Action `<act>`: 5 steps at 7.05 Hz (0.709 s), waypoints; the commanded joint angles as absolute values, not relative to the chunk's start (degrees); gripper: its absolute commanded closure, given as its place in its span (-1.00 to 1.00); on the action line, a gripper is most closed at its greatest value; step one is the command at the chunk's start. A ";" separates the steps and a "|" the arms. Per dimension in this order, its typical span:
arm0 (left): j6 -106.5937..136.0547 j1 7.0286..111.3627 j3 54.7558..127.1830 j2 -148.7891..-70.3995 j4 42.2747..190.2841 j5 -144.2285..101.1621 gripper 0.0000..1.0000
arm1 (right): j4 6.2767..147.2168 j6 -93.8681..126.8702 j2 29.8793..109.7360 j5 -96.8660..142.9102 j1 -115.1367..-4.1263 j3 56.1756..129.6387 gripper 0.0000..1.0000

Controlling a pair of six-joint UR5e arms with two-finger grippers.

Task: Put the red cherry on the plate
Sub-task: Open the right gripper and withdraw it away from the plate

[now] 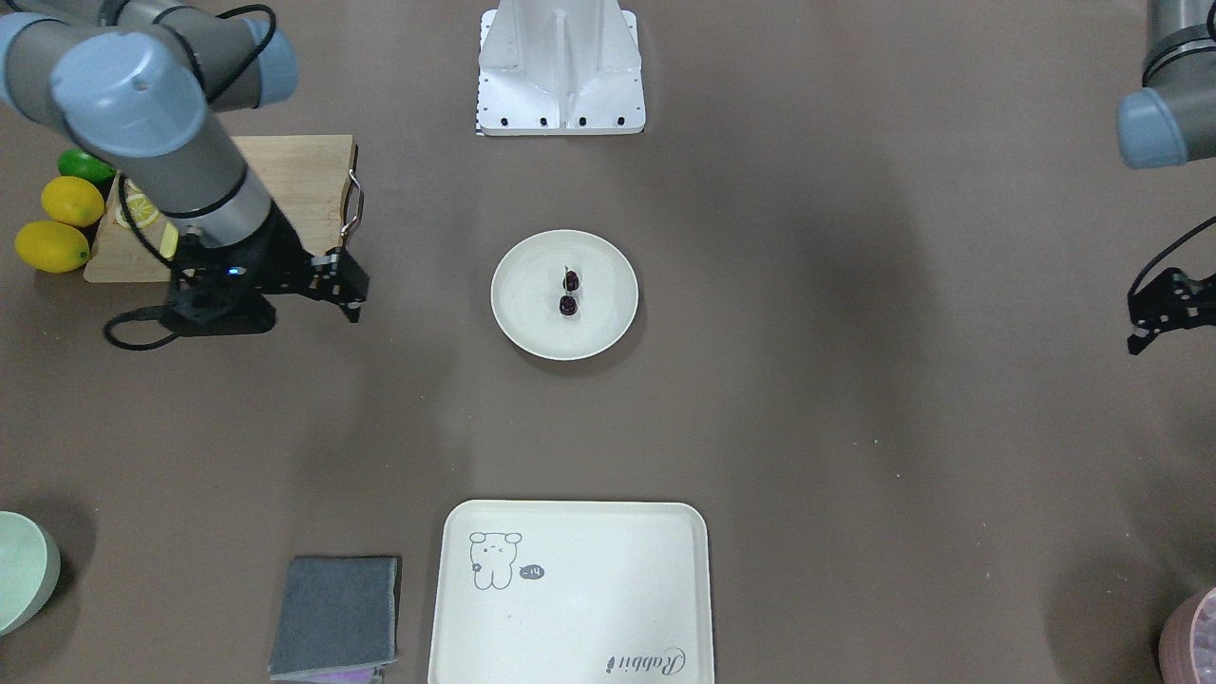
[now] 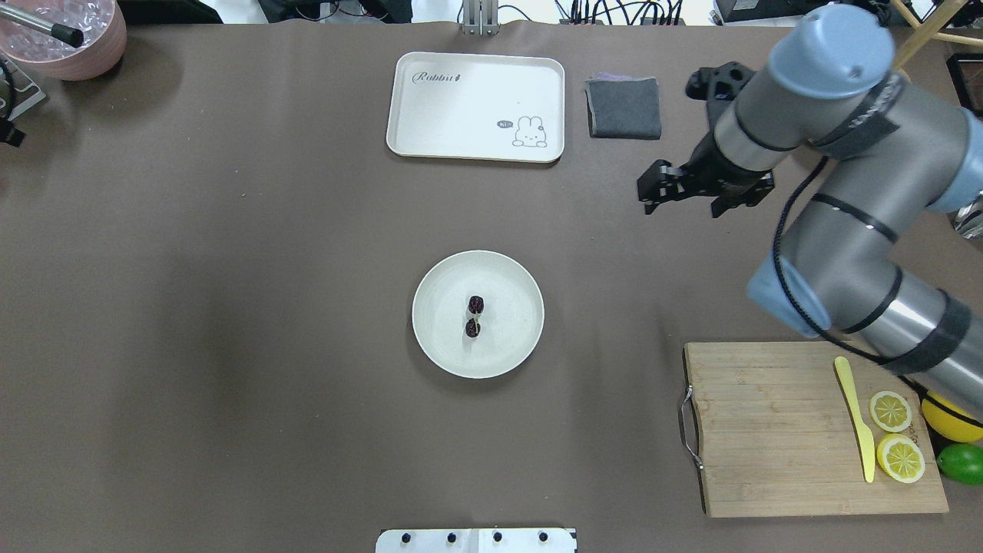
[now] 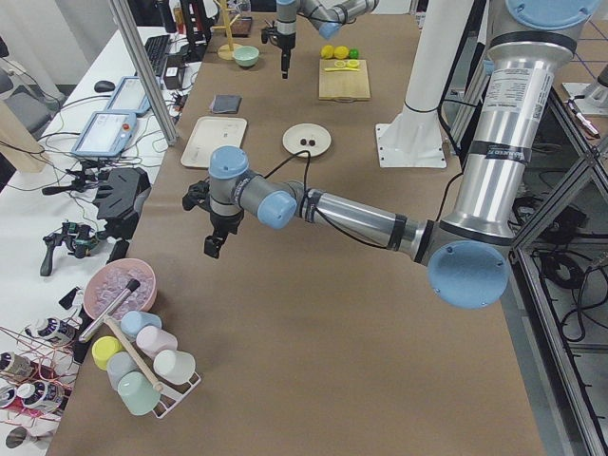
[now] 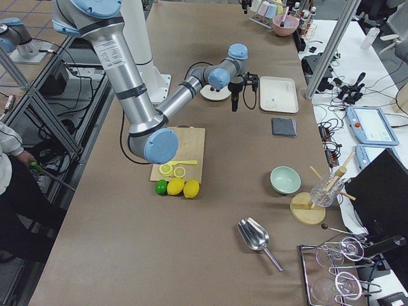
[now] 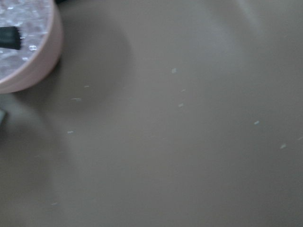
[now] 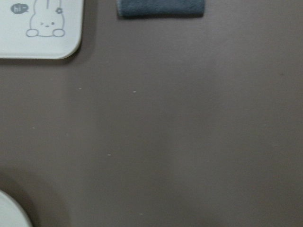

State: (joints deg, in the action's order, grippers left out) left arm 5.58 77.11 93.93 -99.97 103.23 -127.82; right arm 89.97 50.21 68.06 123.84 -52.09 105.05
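Note:
The red cherry [image 1: 568,293] [image 2: 474,316], a pair of tiny dark maroon fruits, lies in the middle of the round cream plate [image 1: 521,323] [image 2: 439,347] at the table's centre. Nothing touches it. My right gripper [image 2: 653,192] [image 1: 350,290] hangs above bare table well to the right of the plate and farther out, near the grey cloth; its jaws stand wide open. My left gripper [image 1: 1154,318] [image 3: 212,245] hovers at the far left edge, plain to see in the left view, its jaws wide open. A sliver of the plate [image 6: 9,213] shows in the right wrist view.
A cream tray [image 2: 461,115] with a drawing and a folded grey cloth [image 2: 623,107] lie at the far side. A wooden cutting board [image 2: 768,430] with a yellow knife [image 2: 856,422] and lemon halves [image 2: 891,411] sits near right. A pink bowl [image 2: 65,38] stands far left.

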 commanded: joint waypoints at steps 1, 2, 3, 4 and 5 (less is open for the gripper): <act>1.67 82.08 94.22 -96.00 100.63 -132.36 -0.95 | 90.00 23.60 79.75 132.51 -67.26 102.77 -1.00; 1.76 83.13 94.22 -94.41 100.63 -132.45 -0.95 | 89.91 11.98 82.76 135.15 -74.89 97.96 -1.00; 1.67 84.88 94.31 -93.18 100.90 -133.67 -0.95 | 89.91 1.51 84.10 136.39 -81.23 91.91 -1.00; 1.67 85.25 94.22 -93.16 101.07 -134.73 -0.95 | 89.65 -3.90 85.33 136.41 -86.00 87.93 -1.00; 1.67 85.25 93.96 -92.21 101.94 -134.39 -0.95 | 89.39 -5.43 86.47 136.23 -89.18 85.37 -1.00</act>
State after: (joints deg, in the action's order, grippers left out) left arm 1.69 84.89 94.17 -93.15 101.21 -134.15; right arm 89.67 -0.85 84.91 136.08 -84.24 89.39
